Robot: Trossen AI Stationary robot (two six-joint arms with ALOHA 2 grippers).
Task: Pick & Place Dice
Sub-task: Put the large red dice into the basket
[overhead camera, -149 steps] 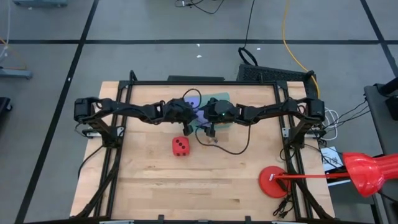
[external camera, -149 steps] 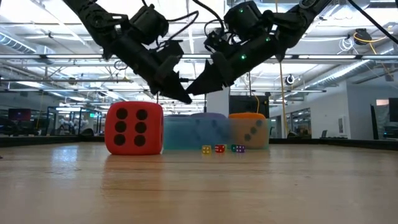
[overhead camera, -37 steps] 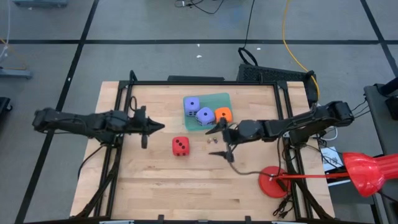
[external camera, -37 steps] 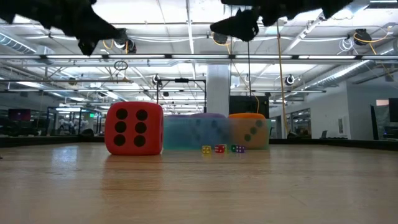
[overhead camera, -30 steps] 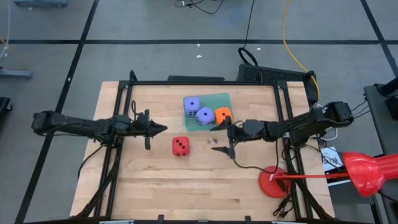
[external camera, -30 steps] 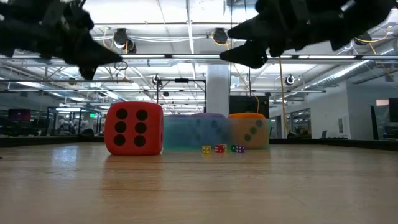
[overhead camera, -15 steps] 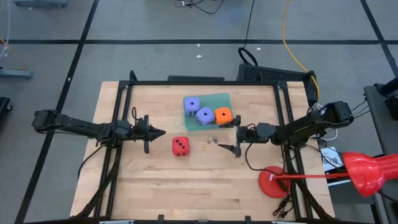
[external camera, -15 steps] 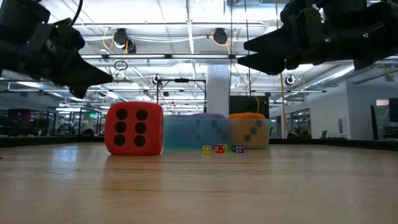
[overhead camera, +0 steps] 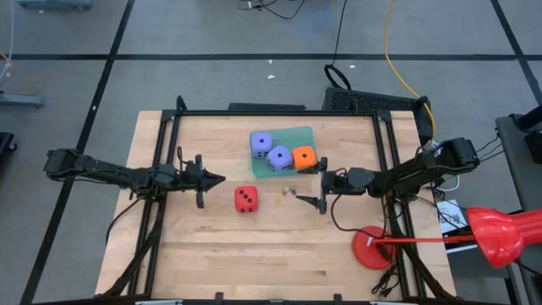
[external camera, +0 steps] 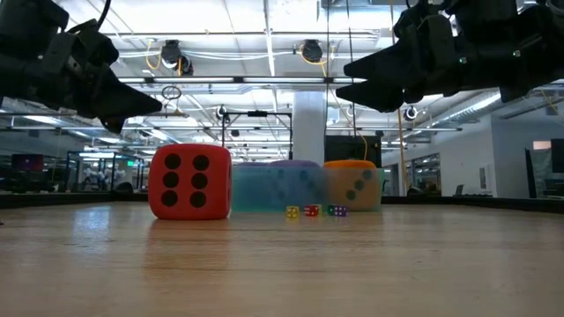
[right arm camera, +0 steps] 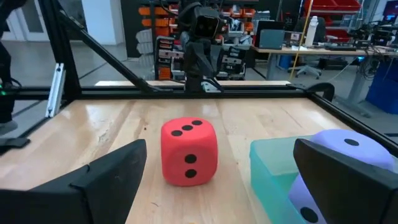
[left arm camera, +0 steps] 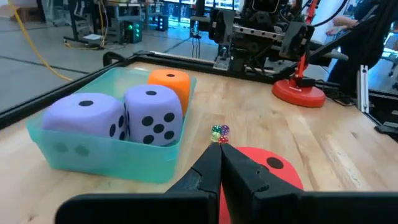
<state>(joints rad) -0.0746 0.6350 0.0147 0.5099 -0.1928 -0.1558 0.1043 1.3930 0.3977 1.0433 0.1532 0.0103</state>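
Left tool (overhead camera: 218, 179) clenched empty at frame left; right tool (overhead camera: 321, 188) released, right of red die (overhead camera: 246, 198).

light is bright and even in the high view, coming from overhead; the wooden table (overhead camera: 254, 246) looks pale and soft-lit, with only faint shadows beneath the arms. in the low view, ceiling strip lights (external camera: 264, 35) glare white behind the arms, which read as near-black silhouettes. the near tabletop is blurred, with a soft sheen; the red die (external camera: 189, 182) is fairly sharp, while the teal tray (external camera: 278, 189) behind it looks hazy. in the left wrist view the dark fingers (left arm camera: 239, 177) are out of focus, the purple dice (left arm camera: 152, 115) crisp. in the right wrist view the fingers (right arm camera: 106, 177) are blurred and the room behind is well lit.
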